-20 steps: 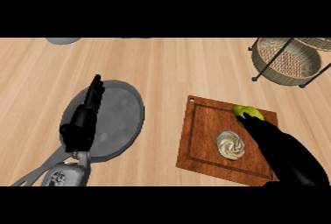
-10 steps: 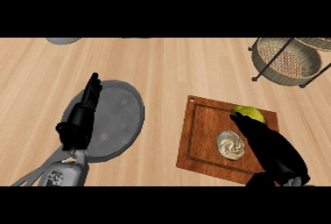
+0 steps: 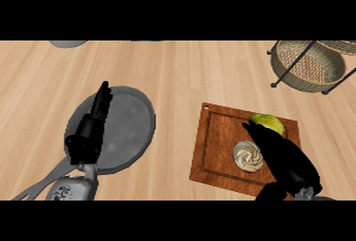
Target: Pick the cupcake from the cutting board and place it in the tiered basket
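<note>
Counter of pale wood, seen from the head view, looking steeply down.

Lower right of the frame: a brown cutting board (image 3: pixel 215 141) lies flat. The cupcake (image 3: pixel 248 156), pale with swirled frosting, sits on it, towards the board's right half. Just above and right of it lies a yellow-green fruit (image 3: pixel 268 122) (pear or lemon, hard to tell).

The right hand (image 3: pixel 281 155) comes in from the lower right edge. Its black fingers lie straight and together, pointing to the upper left, right beside the cupcake's right side and partly over the fruit. It holds nothing; whether it touches the cupcake cannot be told.

Upper right corner: the tiered basket (image 3: pixel 309 66), wire with a woven floor, well apart from the board.

Left of the frame: the left hand (image 3: pixel 94 124) rests open, fingers straight, over a grey frying pan (image 3: pixel 128 127).

The step in hand looks like the grasp. To do it well, the right hand probably needs to spread, settle thumb and fingers on opposite sides of the cupcake's base, and close low on the wrapper rather than on the frosting. The fruit crowds the far side, so the fingers should likely slip between the two without nudging it. A straight lift before travelling to the upper right would keep the cupcake upright.
</note>
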Robot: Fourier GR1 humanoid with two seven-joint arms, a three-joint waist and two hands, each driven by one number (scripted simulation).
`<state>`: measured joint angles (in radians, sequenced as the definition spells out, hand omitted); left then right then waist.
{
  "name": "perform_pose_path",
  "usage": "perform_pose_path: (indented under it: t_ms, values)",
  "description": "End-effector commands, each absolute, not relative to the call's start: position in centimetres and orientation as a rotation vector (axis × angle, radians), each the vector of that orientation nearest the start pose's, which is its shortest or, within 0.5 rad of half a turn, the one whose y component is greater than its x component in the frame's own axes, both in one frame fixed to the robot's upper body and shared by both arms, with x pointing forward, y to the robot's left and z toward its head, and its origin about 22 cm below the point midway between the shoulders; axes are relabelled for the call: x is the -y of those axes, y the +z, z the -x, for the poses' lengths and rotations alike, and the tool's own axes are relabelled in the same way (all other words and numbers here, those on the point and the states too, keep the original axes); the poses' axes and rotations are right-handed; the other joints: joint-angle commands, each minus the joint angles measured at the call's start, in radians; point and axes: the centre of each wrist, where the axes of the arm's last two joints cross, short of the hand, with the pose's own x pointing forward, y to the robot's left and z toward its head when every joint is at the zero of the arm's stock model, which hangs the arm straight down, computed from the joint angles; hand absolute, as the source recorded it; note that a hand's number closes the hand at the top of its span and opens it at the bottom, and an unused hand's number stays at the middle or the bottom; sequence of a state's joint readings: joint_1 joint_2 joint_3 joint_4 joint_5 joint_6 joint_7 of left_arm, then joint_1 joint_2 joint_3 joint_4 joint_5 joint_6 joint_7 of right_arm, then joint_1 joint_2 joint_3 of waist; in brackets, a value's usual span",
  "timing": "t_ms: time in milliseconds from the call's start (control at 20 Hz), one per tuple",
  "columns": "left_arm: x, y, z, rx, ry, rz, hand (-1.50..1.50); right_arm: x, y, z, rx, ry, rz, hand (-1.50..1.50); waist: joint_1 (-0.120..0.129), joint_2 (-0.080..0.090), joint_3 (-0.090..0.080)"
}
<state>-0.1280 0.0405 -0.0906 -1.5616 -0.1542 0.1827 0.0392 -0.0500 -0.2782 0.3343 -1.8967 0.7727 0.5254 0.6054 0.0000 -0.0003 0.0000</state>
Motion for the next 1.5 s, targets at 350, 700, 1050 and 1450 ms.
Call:
perform_pose_path:
  t_ms: [350, 700, 1050, 1450]
  values:
    - [-20.0, 1.8, -26.1, 1.663, -0.098, -0.209, 0.0, 18.9, 5.0, -23.6, 1.036, 1.173, 0.632, -1.5, 0.001, 0.0, 0.0]
    - [-19.2, 3.3, -27.6, 1.654, -0.105, -0.195, 0.0, 19.0, 5.2, -23.1, 1.109, 1.124, 0.718, 1.5, 0.0, 0.0, 0.0]
    - [-18.9, 2.7, -27.9, 1.663, -0.113, -0.178, 0.0, 19.8, 3.5, -27.2, 0.992, 1.245, 0.931, 1.5, 0.008, 0.004, 0.0]
    - [-19.1, 2.4, -27.8, 1.676, -0.131, -0.18, 0.0, 19.0, 4.2, -33.4, 0.608, 1.256, 1.084, 1.5, 0.016, 0.006, 0.0]
